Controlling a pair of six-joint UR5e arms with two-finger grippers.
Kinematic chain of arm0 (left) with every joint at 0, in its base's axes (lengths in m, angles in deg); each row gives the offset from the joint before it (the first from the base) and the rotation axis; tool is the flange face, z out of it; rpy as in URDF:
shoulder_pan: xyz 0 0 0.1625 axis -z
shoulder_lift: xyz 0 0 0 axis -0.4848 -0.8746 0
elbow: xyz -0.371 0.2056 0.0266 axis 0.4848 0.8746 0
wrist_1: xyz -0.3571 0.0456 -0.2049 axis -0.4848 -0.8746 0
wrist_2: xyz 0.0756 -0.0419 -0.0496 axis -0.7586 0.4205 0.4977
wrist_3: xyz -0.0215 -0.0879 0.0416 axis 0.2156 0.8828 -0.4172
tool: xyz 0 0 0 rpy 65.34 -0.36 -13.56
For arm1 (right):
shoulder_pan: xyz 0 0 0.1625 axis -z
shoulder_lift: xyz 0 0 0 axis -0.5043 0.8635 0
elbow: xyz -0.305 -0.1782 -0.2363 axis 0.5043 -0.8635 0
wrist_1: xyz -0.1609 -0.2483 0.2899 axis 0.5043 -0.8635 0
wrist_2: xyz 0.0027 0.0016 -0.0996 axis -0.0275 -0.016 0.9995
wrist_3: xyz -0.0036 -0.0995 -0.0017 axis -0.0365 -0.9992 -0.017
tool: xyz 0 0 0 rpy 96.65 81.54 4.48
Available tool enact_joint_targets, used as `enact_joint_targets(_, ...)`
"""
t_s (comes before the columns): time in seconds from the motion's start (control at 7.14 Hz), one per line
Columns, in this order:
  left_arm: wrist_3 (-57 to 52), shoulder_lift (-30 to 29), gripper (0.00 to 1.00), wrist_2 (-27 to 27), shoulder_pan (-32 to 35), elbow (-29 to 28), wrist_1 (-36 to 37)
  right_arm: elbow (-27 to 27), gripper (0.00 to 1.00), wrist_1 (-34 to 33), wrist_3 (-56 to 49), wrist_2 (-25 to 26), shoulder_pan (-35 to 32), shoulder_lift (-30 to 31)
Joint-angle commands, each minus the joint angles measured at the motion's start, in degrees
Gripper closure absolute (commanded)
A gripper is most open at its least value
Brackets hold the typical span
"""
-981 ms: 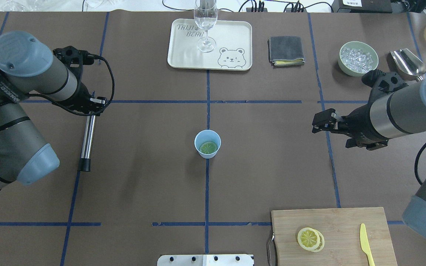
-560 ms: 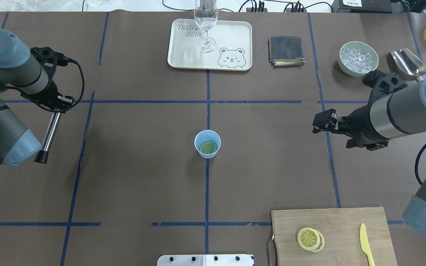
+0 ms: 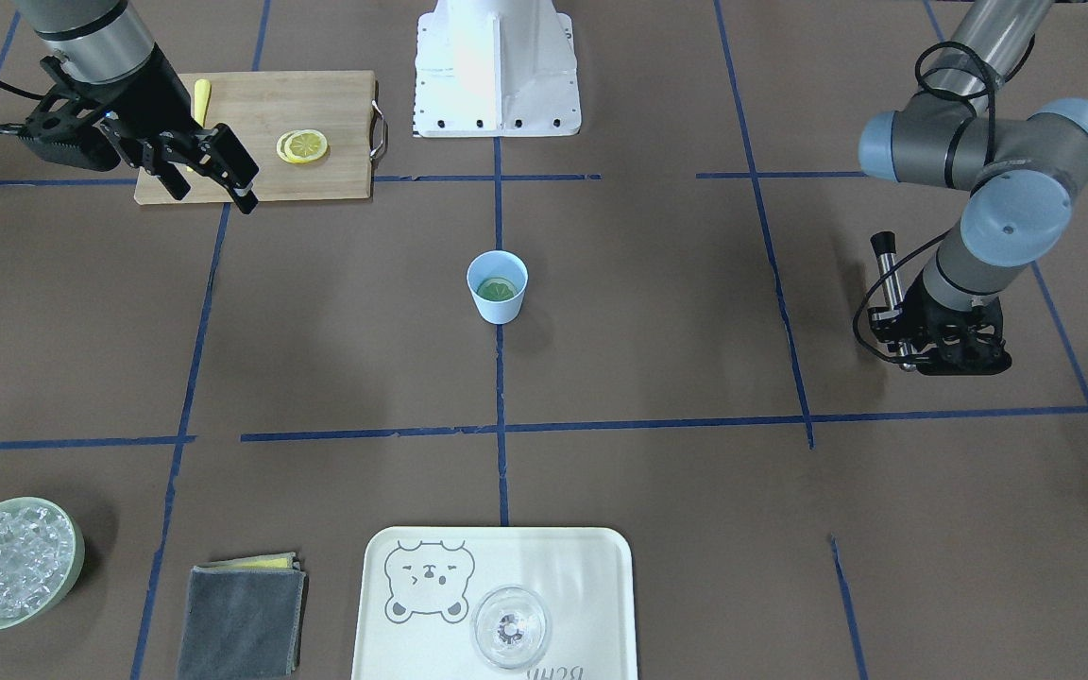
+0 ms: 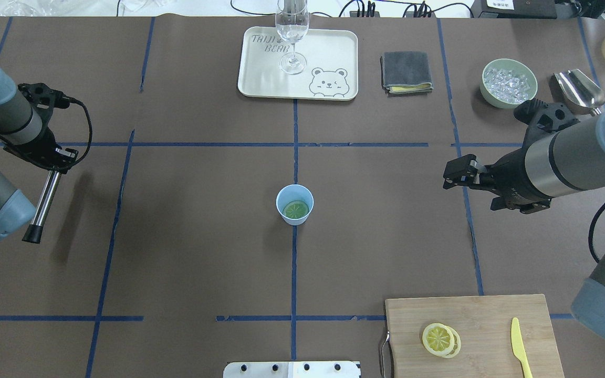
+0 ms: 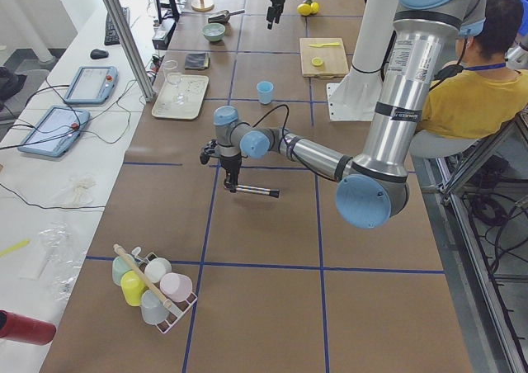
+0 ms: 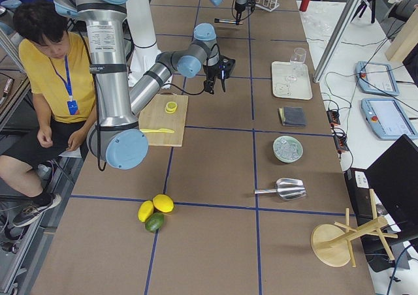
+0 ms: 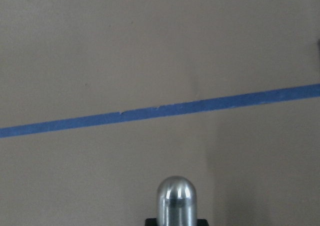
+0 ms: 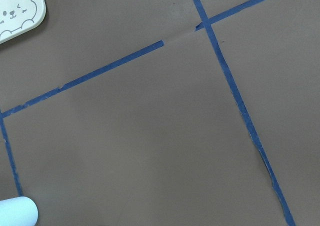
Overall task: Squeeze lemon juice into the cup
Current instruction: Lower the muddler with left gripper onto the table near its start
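The light-blue cup (image 4: 294,193) stands upright at the middle of the bench (image 4: 202,262), on the blue tape line that runs from the robot's edge to the far edge. The lemon slice (image 4: 295,210) lies flat inside it, at the bottom, looking greenish against the blue wall. The left hand (image 4: 60,160) hangs close to the bench's left end, pinching a steel rod (image 4: 44,202) by one end; the rod's black-capped other end points back toward the robot's edge, and the rod does not touch the cup. The right hand (image 3: 213,194) hovers over the right half of the bench, well apart from the cup, its fingers spread with nothing between them. Near the corner of the robot's edge and the right end sits a wooden cutting board (image 4: 481,312) carrying two overlapping spare slices (image 4: 438,338) and a yellow knife (image 4: 518,341). Along the far edge are a cream tray (image 4: 334,58) with a stemmed glass (image 4: 292,31), a folded grey cloth (image 4: 406,71) and a green bowl (image 4: 508,102) of ice.
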Motion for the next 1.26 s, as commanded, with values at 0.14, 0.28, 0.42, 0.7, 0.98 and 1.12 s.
enact_joint_targets(0.14, 2.6, 0.0, 1.00, 0.3, 0.1, -0.7, -0.2, 1.5, 0.00, -0.2, 0.8, 0.0, 0.0, 0.0)
enact_joint_targets(0.28, 2.4, 0.3, 1.00, 0.4, -0.1, -0.9, -0.2, 1.5, 0.00, -0.2, 0.9, 0.0, 0.0, 0.0)
enact_joint_targets(0.42, 2.4, 0.1, 1.00, 0.3, -0.1, -1.6, -0.2, 1.5, 0.00, -0.2, 0.9, 0.0, 0.1, 0.0)
enact_joint_targets(0.7, 1.8, -0.1, 1.00, 0.4, -0.2, -2.3, -0.2, 1.3, 0.00, -0.3, 0.9, 0.1, 0.1, 0.1)
enact_joint_targets(0.98, 1.9, -0.5, 1.00, 0.4, -0.3, -3.1, -0.2, 1.0, 0.00, -0.3, 0.9, 0.2, 0.1, 0.1)
enact_joint_targets(1.12, 1.9, -0.5, 1.00, 0.4, -0.3, -3.1, -0.2, 1.1, 0.00, -0.3, 0.9, 0.2, 0.2, 0.0)
